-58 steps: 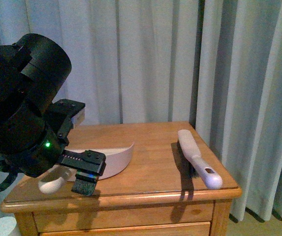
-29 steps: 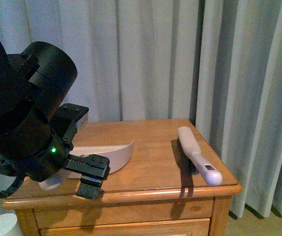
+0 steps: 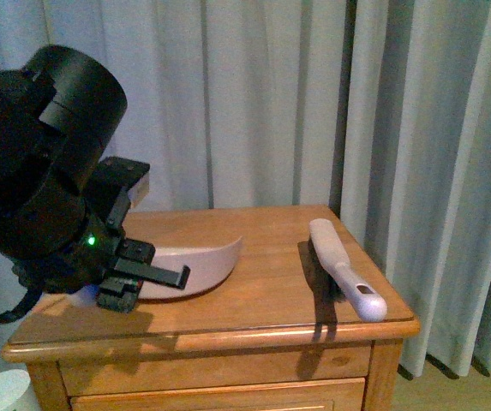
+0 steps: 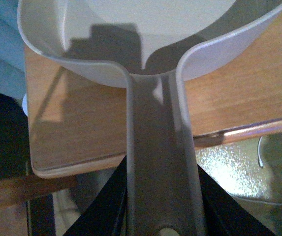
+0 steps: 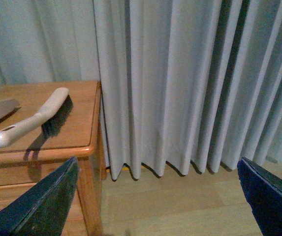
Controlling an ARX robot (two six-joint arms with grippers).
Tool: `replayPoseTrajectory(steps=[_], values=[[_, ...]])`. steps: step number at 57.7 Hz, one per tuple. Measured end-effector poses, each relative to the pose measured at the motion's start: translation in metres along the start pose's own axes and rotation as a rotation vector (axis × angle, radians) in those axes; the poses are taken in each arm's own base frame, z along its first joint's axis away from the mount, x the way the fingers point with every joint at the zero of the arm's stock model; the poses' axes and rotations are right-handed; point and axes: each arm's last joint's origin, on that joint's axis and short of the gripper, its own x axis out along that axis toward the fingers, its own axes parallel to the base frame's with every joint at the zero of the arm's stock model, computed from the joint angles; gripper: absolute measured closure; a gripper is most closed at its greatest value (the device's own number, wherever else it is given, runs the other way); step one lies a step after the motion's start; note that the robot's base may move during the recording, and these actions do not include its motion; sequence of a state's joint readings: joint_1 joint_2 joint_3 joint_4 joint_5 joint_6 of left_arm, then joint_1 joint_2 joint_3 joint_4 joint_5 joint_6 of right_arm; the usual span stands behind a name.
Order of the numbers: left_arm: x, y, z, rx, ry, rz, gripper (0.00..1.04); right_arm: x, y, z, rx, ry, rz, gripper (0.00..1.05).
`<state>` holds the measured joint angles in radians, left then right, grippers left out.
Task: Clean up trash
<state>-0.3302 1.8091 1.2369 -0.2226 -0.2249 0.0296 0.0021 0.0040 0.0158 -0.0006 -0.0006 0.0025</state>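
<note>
Beige dustpan (image 3: 198,265) sits at the left of the tabletop (image 3: 262,300) with your left hand (image 3: 138,278) clamped on its handle, the brush (image 3: 344,270) lies untouched at the right, your right hand (image 5: 157,162) hangs open beyond it, and no trash shows anywhere, so sweeping looks unstarted.

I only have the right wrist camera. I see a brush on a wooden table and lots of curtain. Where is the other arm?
Observer: The left gripper is by the table's near left corner, its fingers shut on the dustpan's handle.
Operator: Is there trash in the pan?
Observer: The left wrist view shows the part of the pan next to the handle bare. No paper wad shows in any view.
Operator: Is the whole dustpan on the table?
Observer: No, the handle sticks out past the table's edge.
</note>
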Motion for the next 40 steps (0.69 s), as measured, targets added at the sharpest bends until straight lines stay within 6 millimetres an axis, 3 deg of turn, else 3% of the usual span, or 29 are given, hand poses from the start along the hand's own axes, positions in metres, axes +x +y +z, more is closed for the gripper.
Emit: replayPoseTrajectory(steps=[15,21,30,40], values=[[-0.042,0.009,0.013,-0.002,-0.249,0.010,0.77,0.000,0.000,0.000,0.000,0.000,0.000,0.07],[-0.073,0.016,0.009,0.006,-0.425,0.042,0.77,0.000,0.000,0.000,0.000,0.000,0.000,0.07],[-0.116,0.027,-0.013,-0.023,-0.602,0.077,0.77,0.000,0.000,0.000,0.000,0.000,0.000,0.07],[-0.159,0.042,-0.053,-0.085,-0.736,0.102,0.77,0.000,0.000,0.000,0.000,0.000,0.000,0.07]])
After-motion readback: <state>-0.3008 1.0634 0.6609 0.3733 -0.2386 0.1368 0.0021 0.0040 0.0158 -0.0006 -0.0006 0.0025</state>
